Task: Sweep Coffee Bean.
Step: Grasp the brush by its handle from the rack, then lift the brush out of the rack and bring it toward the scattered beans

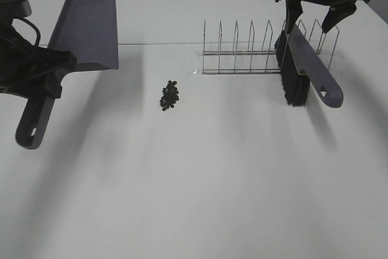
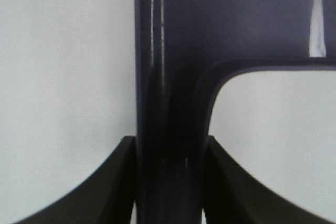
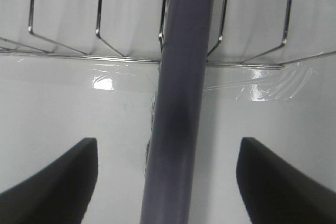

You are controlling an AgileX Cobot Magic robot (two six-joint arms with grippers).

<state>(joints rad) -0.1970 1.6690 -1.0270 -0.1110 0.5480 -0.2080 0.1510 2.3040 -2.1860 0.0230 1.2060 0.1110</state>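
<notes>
Several dark coffee beans lie in a small pile on the white table, left of centre. My left gripper is shut on the handle of the purple-grey dustpan, held above the table at the left; in the left wrist view both fingers press the dustpan handle. The brush, with black bristles and a purple-grey handle, leans in the wire rack at the right. My right gripper hangs open above the brush, its fingers well apart on either side of the brush handle.
The wire rack has several upright dividers and is taped to the table behind the beans. The table's far edge runs close behind the dustpan and the right arm.
</notes>
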